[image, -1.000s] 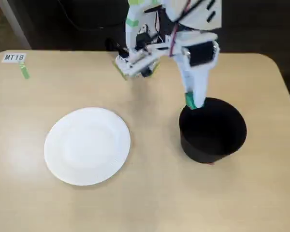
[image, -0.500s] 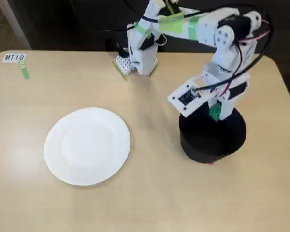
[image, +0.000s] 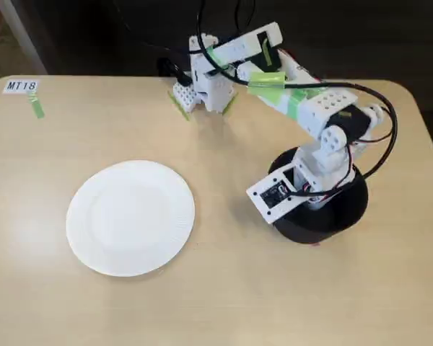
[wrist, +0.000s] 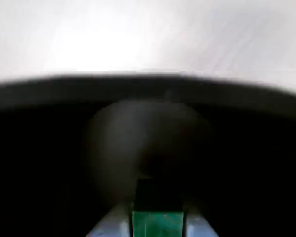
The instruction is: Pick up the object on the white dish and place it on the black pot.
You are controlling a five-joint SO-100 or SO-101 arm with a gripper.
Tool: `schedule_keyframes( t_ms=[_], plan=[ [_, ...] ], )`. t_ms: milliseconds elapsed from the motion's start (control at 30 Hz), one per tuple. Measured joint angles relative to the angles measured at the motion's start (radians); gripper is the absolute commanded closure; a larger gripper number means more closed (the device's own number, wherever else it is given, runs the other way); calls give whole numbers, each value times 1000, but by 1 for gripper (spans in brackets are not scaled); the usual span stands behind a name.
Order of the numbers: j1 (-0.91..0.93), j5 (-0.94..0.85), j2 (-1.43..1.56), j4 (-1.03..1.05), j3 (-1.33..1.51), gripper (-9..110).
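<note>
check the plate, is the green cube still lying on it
No, the white plate is bare in the fixed view, and the wrist view shows the green cube between the gripper fingers over the black pot.

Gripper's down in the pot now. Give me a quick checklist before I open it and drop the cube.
1. Cube held between the fingers: ok, seen in the wrist view.
2. Gripper over the black pot, inside its rim: ok.
3. Pot upright on the table: ok.
4. Pot floor below clear: cannot tell, blurred and dark.
5. White dish empty, well apart from the pot: ok.
6. Height of cube above pot floor: cannot tell.
</note>
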Motion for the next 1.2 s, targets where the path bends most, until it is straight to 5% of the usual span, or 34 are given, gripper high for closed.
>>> schedule_keyframes(
  t_ms=[67,233,400,500,600,933,1200],
  plan=[
    [-5,11,-8,3,-9,99],
    [-15,-2,-8,15,-37,71],
    [-23,-18,-6,41,-55,67],
    [-20,-20,17,41,-55,74],
    [-21,-8,63,41,-55,101],
    [23,-20,463,52,-44,101],
    [285,-32,1032,54,52,101]
  ],
)
